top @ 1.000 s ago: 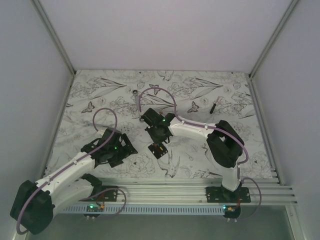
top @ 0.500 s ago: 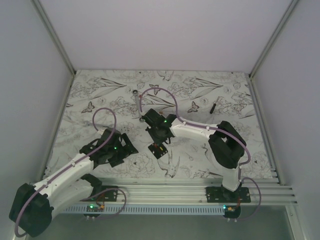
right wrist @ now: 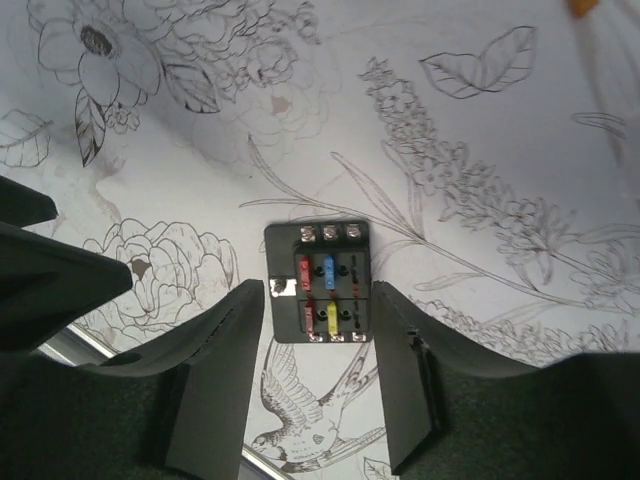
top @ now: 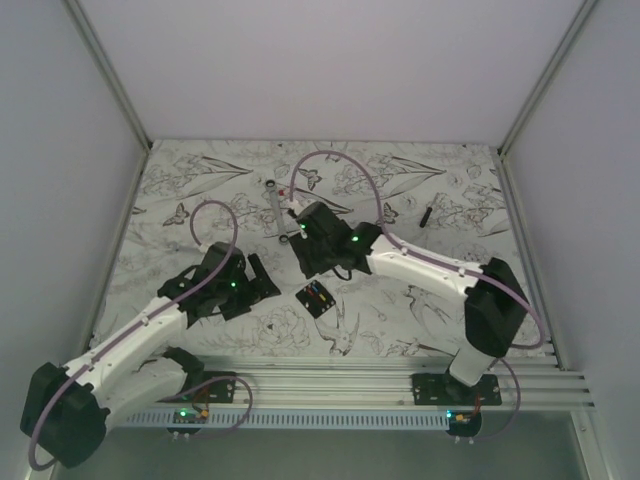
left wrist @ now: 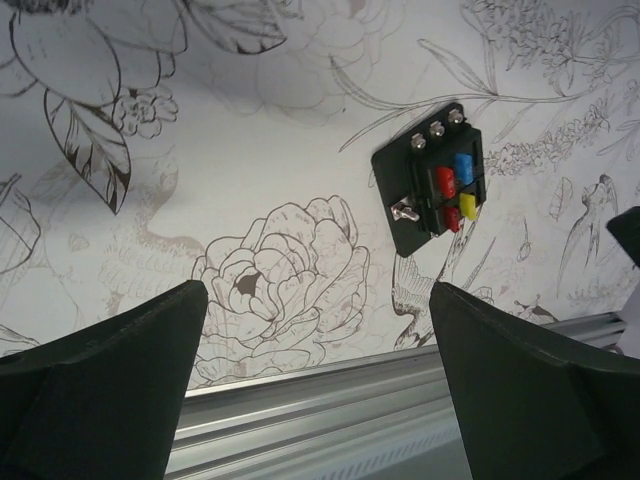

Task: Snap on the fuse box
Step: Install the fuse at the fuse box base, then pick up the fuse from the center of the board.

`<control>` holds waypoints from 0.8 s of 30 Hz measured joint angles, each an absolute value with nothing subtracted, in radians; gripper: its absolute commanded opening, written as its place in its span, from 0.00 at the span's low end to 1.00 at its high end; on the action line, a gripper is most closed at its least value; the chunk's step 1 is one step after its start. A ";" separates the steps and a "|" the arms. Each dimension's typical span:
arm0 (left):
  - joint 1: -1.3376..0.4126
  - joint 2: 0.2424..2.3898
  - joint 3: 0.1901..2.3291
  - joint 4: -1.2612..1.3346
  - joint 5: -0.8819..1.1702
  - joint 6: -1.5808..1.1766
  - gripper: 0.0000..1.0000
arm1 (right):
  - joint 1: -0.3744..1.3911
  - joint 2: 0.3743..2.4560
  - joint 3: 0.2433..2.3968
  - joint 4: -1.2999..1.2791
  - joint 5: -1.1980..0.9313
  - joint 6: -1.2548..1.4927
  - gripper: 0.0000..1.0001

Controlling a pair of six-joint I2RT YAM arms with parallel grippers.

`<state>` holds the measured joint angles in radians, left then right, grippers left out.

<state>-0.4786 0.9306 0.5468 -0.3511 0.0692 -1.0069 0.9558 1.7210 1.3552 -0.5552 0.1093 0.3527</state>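
Note:
The fuse box (top: pixel 317 297) is a small black block with red, blue and yellow fuses on its face, lying flat on the flower-printed table. My right gripper (top: pixel 318 258) hovers just behind and above it, open and touching nothing. In the right wrist view the fuse box (right wrist: pixel 318 283) shows on the table between the spread fingers (right wrist: pixel 215 345), well below them. My left gripper (top: pixel 258 282) stands wide open to the left of the box. Its wrist view has the fuse box (left wrist: pixel 435 190) ahead at the upper right, outside the empty gripper (left wrist: pixel 318 300).
A long silver wrench (top: pixel 275 208) lies behind the right gripper. A thin black stick (top: pixel 428 213) rests at the back right. An aluminium rail (top: pixel 400 375) runs along the near table edge. White walls close in both sides.
The right gripper has opened and lifted back off the fuse box, which stays on the table. The right arm swung its elbow outward. The left gripper rose slightly.

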 measured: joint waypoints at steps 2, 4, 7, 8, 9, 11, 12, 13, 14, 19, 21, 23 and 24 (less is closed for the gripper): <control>-0.479 0.955 0.583 -0.368 0.062 -0.978 0.98 | 0.943 1.672 1.322 -0.531 0.121 0.352 0.68; -0.479 0.993 0.631 -0.381 0.051 -0.942 0.96 | 0.914 1.639 1.277 -0.505 0.134 0.350 0.73; -0.479 1.090 0.735 -0.395 0.031 -0.873 0.93 | 0.850 1.609 1.191 -0.459 0.152 0.345 0.80; -0.479 1.124 0.769 -0.396 0.028 -0.851 0.92 | 0.826 1.602 1.164 -0.449 0.154 0.344 0.81; -0.478 1.163 0.805 -0.395 0.027 -0.830 0.90 | 0.800 1.596 1.135 -0.434 0.155 0.339 0.81; -0.478 1.242 0.871 -0.396 0.025 -0.792 0.89 | 0.753 1.584 1.095 -0.412 0.157 0.325 0.81; -0.477 1.283 0.903 -0.395 0.025 -0.775 0.89 | 0.733 1.583 1.086 -0.405 0.160 0.321 0.81; -0.475 1.328 0.937 -0.396 0.025 -0.758 0.90 | 0.716 1.584 1.085 -0.392 0.165 0.318 0.81; -0.472 1.366 0.966 -0.395 0.026 -0.741 0.90 | 0.707 1.587 1.086 -0.374 0.169 0.314 0.81; -0.437 1.427 1.013 -0.398 0.029 -0.698 0.94 | 0.704 1.686 1.151 -0.284 0.184 0.307 0.77; -0.411 1.427 1.013 -0.402 0.033 -0.693 0.95 | 0.704 1.754 1.192 -0.244 0.199 0.310 0.74; -0.391 1.427 1.012 -0.405 0.036 -0.693 0.97 | 0.704 1.822 1.229 -0.211 0.213 0.319 0.70; -0.383 1.427 1.010 -0.405 0.036 -0.693 0.97 | 0.704 1.850 1.244 -0.199 0.219 0.323 0.68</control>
